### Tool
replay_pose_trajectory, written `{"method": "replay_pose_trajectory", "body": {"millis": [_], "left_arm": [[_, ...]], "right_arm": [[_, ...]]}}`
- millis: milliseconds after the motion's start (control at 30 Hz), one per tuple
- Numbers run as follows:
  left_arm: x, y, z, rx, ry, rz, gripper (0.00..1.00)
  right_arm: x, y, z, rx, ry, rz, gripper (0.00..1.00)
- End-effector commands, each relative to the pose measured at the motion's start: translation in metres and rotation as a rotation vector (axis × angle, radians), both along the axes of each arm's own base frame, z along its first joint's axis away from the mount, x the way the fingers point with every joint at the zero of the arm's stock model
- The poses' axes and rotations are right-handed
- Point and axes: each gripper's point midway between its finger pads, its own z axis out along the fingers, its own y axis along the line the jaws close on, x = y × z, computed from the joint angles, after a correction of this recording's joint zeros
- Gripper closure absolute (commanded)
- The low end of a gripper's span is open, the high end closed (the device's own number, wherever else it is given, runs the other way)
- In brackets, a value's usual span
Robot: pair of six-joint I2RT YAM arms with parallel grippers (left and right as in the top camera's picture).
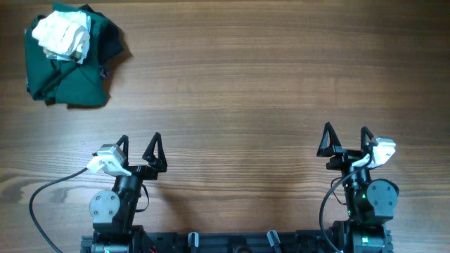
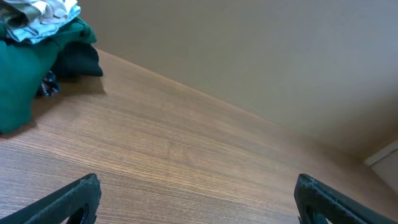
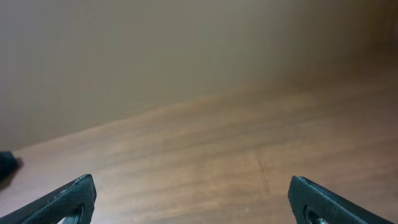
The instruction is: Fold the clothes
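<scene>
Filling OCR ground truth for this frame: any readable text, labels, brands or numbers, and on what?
None readable in any view.
white garment: no print or tag showing.
dark green garment: no text; a small dark patterned bit at its edge is too blurred to read.
left arm and right arm: no legible markings.
table: wood grain only.

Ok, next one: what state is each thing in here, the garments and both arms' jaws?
small white garment: crumpled, not folded, lying on top of the dark green garment.
dark green garment: bunched in a loose heap.
left gripper: jaws open, empty, well short of the clothes.
right gripper: jaws open, empty.
</scene>
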Motion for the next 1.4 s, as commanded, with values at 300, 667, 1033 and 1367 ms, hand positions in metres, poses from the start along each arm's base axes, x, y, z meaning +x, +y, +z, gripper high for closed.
{"method": "replay_pose_trajectory", "body": {"millis": [300, 667, 1033, 1367], "left_arm": [[0.000, 0.001, -0.002, 0.010, -0.004, 0.008, 0.00], [0.000, 0.001, -0.001, 0.009, -0.004, 0.008, 0.00], [0.000, 0.001, -0.002, 0.010, -0.004, 0.008, 0.00], [0.000, 0.001, -0.002, 0.009, -0.004, 0.008, 0.00]], "right_arm": [[-0.007, 0.010, 0.005, -0.006, -0.078, 0.050, 0.00], [-0.007, 0.010, 0.003, -0.032, -0.071, 0.050, 0.00], [-0.007, 0.010, 0.003, -0.032, -0.071, 0.050, 0.00], [-0.007, 0.010, 0.003, -0.031, -0.071, 0.050, 0.00]]}}
